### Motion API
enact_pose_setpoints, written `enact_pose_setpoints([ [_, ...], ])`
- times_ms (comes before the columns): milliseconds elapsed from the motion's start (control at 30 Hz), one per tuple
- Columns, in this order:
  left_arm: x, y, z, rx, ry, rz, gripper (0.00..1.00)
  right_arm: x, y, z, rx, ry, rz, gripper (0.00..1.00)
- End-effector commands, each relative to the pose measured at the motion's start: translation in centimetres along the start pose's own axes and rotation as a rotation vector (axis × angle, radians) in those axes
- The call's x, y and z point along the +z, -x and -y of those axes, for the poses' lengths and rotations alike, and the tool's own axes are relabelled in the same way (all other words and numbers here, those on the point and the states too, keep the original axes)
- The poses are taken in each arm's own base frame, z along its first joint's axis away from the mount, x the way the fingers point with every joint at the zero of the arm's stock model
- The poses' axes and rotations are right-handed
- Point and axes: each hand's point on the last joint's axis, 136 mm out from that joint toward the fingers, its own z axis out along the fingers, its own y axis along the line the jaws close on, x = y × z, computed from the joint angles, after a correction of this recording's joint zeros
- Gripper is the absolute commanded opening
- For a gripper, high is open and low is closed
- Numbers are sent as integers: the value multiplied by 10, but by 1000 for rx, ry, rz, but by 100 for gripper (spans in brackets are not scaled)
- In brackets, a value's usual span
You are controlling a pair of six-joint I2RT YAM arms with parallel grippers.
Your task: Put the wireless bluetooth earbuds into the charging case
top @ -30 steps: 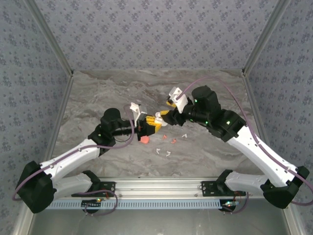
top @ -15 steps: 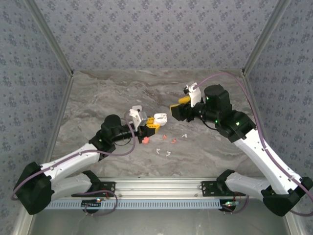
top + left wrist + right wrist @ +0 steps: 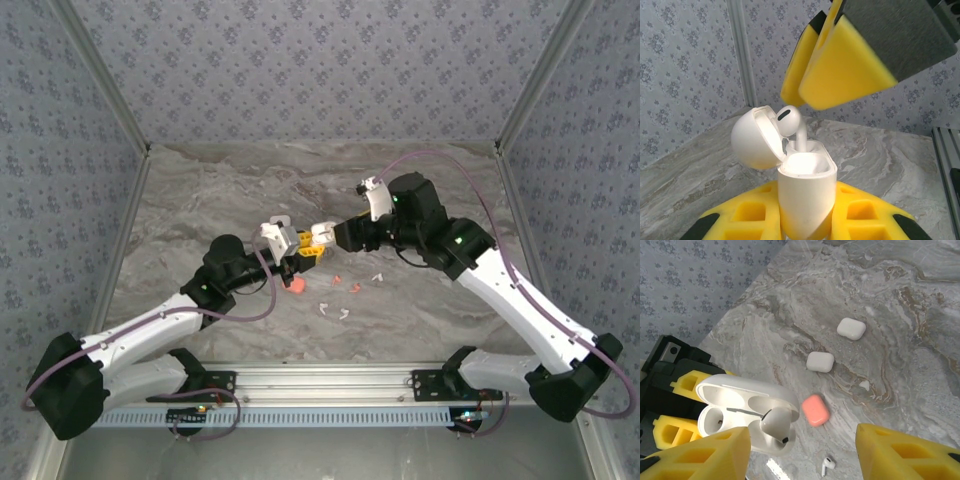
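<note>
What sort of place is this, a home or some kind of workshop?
Probably a robot test booth: a left arm and right arm mounted beside a metal rail at a marble-look table, boxed in by wallpapered panels, handling an earbud case.

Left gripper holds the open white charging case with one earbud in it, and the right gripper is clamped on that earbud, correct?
No: the right gripper is open, its fingers clear of the earbud, as the right wrist view shows. The left gripper holds the open white charging case with that earbud in it.
</note>
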Motion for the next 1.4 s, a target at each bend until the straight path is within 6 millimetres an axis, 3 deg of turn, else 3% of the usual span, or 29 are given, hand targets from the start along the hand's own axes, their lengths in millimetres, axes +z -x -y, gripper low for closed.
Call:
enact_pose_setpoints([
  [0,-1,25,4,46,-9,66,0,-4,19,-12,2,29,52,58],
  [600,-1,26,1,35,6,70,0,0,10,-12,1,31,17,32],
  [1367,-1,27,-1,21,14,76,0,-7,-2,-10,-5,21,-6,31],
])
